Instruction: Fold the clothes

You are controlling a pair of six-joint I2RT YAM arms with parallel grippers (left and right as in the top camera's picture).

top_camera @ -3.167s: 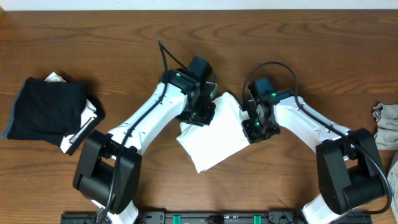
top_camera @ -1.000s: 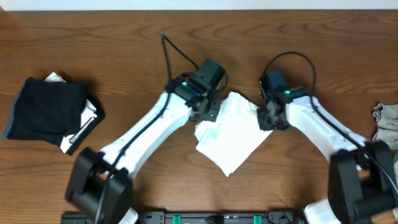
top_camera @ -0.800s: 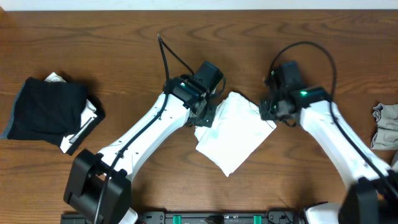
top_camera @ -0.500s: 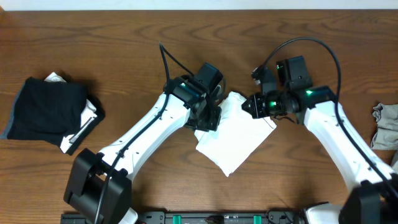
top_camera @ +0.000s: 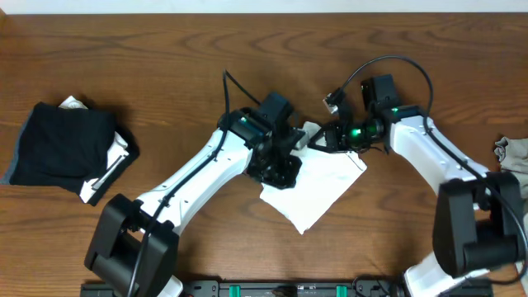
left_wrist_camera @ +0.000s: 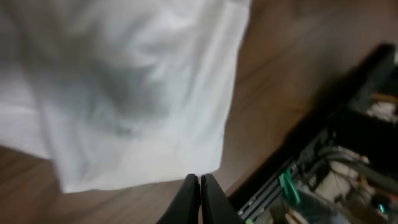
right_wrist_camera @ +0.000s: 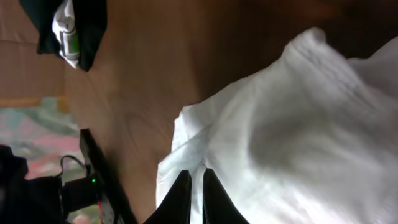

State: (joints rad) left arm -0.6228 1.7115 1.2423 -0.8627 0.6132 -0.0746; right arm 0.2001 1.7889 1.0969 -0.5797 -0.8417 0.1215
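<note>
Loosely folded, wrinkled white T-shirt (top_camera: 318, 186), left gripper (left_wrist_camera: 200, 179) and right gripper (right_wrist_camera: 193, 173) fingers together

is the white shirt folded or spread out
Folded: the white shirt lies as a compact layered rectangle, with no sleeves spread out.

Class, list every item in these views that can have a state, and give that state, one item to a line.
white T-shirt: folded into a compact shape, lying flat on the table
dark garment: folded, on a pile at the left
grey garment: crumpled, unfolded, at the right edge
left claw: shut, tips at the shirt's edge
right claw: slim gap between fingers, over the shirt's edge; grip unclear
</note>
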